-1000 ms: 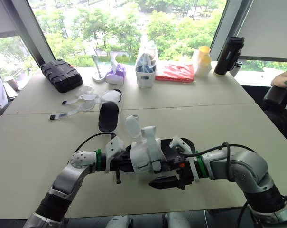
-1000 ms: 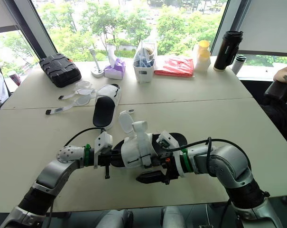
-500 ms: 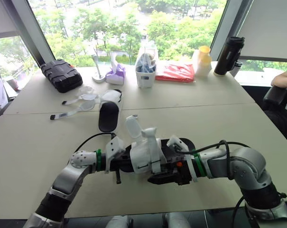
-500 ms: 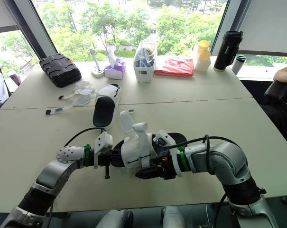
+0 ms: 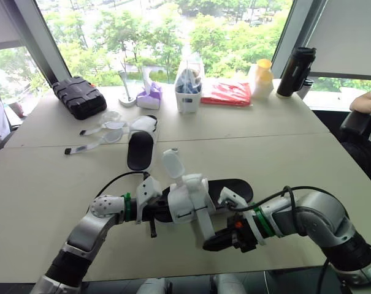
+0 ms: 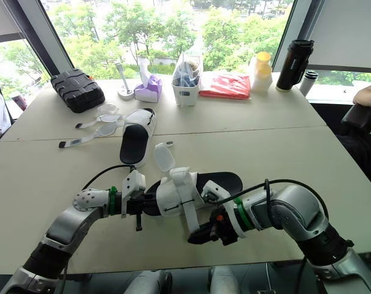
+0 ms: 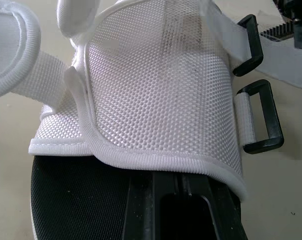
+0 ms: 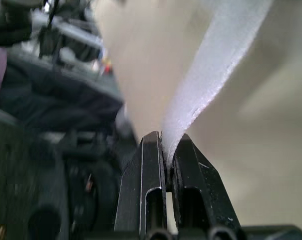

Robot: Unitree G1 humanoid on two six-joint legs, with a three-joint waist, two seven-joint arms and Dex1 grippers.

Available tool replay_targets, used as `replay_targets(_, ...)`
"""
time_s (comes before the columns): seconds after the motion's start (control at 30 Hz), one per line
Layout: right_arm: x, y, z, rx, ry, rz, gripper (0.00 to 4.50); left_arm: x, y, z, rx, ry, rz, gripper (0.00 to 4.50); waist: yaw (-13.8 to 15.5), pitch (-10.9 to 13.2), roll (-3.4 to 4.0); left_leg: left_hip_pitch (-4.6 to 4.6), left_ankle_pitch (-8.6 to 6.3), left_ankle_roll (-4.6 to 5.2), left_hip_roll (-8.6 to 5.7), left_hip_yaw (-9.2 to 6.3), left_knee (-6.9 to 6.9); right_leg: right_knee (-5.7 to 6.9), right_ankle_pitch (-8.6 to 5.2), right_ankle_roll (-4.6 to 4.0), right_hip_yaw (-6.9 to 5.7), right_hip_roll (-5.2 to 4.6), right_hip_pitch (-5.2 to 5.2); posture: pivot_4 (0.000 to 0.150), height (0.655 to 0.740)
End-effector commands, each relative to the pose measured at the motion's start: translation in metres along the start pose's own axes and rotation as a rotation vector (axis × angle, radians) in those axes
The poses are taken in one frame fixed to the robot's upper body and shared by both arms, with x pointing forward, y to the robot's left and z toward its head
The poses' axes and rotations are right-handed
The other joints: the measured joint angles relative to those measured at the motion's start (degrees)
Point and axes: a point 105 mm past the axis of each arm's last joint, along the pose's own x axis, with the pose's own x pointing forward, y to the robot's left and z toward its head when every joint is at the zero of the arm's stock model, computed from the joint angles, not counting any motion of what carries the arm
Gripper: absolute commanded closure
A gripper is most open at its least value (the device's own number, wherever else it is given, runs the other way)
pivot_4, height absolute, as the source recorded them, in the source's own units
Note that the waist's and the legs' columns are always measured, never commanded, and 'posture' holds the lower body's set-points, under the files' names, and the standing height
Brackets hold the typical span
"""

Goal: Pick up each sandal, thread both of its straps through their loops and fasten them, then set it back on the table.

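Jaws of my right gripper [image 8: 165, 142] are pressed together on a white strap [image 8: 210, 75]. The strap runs from the sandal's upper down to the pinch, near the front edge of the table [image 5: 308, 159]. The sandal [image 5: 191, 197] sits at the near middle of the table between my two arms, its black sole close over the tabletop. My left gripper [image 5: 156, 211] is shut, with its fingers over the end of the sole nearest that arm. In its wrist view the white mesh upper covers the fingertips, so I'd say they are tucked under it, though not with full confidence. Two black loops [image 7: 263, 117] stand at the side of the upper. The second sandal [image 5: 140, 149] lies farther back, with its loose straps [image 5: 96, 139] spread on the table beside it.
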Motion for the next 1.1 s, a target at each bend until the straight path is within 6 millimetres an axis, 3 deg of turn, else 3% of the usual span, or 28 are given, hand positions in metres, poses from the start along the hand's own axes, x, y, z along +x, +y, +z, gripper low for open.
replay_targets(0.03,0.001,0.014,-0.006,-0.071,0.06,0.081,4.47,0.001,-0.008,-0.012,-0.035,0.054,-0.025,4.5,0.0,0.0,0.0,0.0,0.0,0.0,0.0,0.02,0.0,0.0,0.0,0.01,-0.01,0.0,0.0,0.15,0.74)
replay_targets(0.23,0.001,0.026,-0.026,-0.121,0.157,0.164,4.47,0.0,-0.012,-0.015,-0.047,0.072,-0.045,4.5,-0.07,0.01,-0.01,0.0,-0.01,0.01,0.02,0.02,0.0,0.0,-0.03,0.05,-0.01,0.0,0.0,0.15,0.74)
replay_targets(0.43,-0.002,0.03,-0.027,-0.175,0.167,0.167,4.47,0.0,-0.01,-0.017,-0.046,0.082,-0.045,4.5,0.03,0.01,-0.01,0.0,-0.02,0.02,0.02,-0.01,0.0,-0.01,-0.04,0.07,-0.01,0.0,0.0,0.15,0.74)
replay_targets(0.7,-0.036,0.048,0.009,-0.393,0.119,0.1,4.47,0.005,-0.004,-0.034,0.011,0.176,-0.061,4.5,0.17,-0.02,-0.02,0.07,-0.02,0.02,0.01,0.0,0.03,-0.03,-0.13,0.21,-0.02,-0.01,0.12,0.15,0.74)
replay_targets(0.9,-0.068,0.058,0.059,-0.547,0.025,0.049,4.47,0.007,-0.005,-0.05,0.044,0.246,-0.095,4.5,0.23,-0.11,0.12,0.16,-0.02,0.02,0.01,0.0,0.07,-0.02,-0.15,0.24,-0.01,-0.02,0.22,0.15,0.74)
replay_targets(1.1,-0.076,0.043,0.102,-0.592,-0.075,-0.013,4.47,0.008,-0.007,-0.057,0.056,0.267,-0.112,4.5,0.42,-0.18,0.13,0.16,-0.02,0.02,-0.03,-0.04,0.09,-0.08,-0.09,0.15,-0.05,-0.05,0.33,0.15,0.74)
